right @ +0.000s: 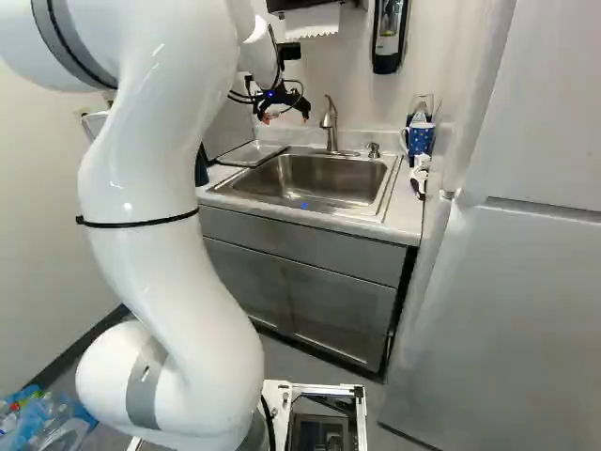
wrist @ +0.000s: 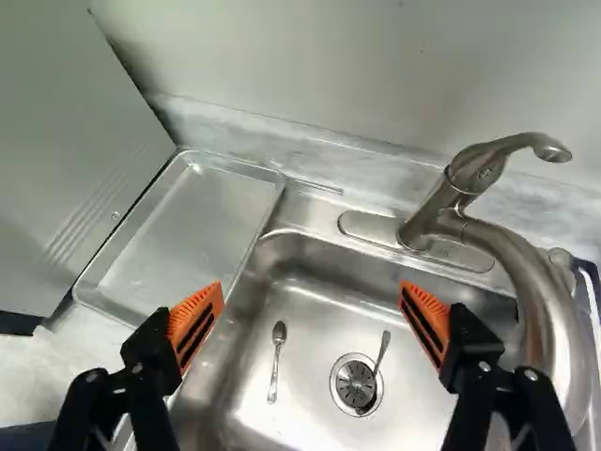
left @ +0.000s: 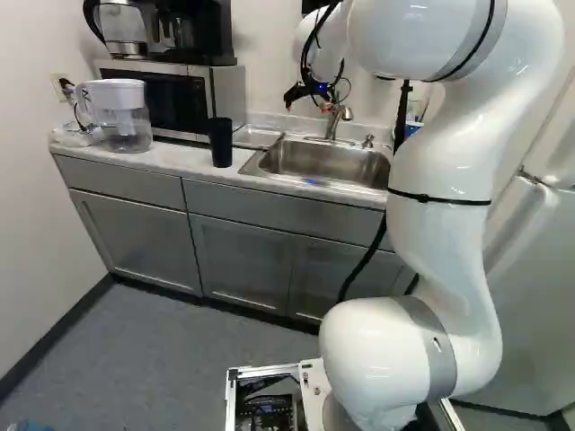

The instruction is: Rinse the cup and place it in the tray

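Observation:
Over the sink's left part in the right base view hangs the gripper (right: 285, 115). In the wrist view the gripper (wrist: 310, 315) stands open above the basin, its orange-padded fingers wide apart with nothing between them. A tall dark cup (left: 220, 142) is upright on the counter left of the sink. The empty metal tray (wrist: 183, 235) lies flat between microwave and basin, beside one finger. The curved faucet (wrist: 526, 272) rises beyond and beside the other finger. A blue patterned mug (right: 420, 139) stands at the counter's right end.
Two spoons, one (wrist: 276, 362) beside the drain, lie in the sink (wrist: 310, 413). A microwave (left: 171, 99) with a coffee maker on top and a water pitcher (left: 121, 117) stand on the left. The fridge (right: 507, 282) rises on the right; a soap dispenser (right: 388, 36) hangs on the wall.

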`<state>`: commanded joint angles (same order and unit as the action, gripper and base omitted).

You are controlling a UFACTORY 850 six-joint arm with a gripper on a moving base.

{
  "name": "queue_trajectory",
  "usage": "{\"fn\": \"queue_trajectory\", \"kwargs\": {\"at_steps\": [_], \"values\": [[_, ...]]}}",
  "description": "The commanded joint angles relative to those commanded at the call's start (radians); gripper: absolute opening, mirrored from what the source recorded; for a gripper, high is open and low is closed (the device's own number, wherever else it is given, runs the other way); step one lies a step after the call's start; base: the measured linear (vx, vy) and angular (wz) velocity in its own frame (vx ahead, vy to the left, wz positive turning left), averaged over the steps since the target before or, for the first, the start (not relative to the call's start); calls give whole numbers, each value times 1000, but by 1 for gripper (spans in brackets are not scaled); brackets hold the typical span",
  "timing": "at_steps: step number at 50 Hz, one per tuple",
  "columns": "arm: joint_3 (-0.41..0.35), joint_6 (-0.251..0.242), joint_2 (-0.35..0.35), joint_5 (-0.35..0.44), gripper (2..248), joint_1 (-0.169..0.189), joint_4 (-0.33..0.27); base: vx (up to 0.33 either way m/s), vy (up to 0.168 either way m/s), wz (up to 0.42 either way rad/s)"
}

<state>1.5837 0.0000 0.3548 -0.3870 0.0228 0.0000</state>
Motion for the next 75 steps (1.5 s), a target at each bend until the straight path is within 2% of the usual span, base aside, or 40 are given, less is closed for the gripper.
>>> {"fn": "queue_trajectory", "kwargs": {"at_steps": [30,58,75], "values": [[75,0,62,15,247,47,0,0,0,0],[217,0,176,103,247,75,0,0,0,0],[226,0,183,167,247,79,0,0,0,0]]}}
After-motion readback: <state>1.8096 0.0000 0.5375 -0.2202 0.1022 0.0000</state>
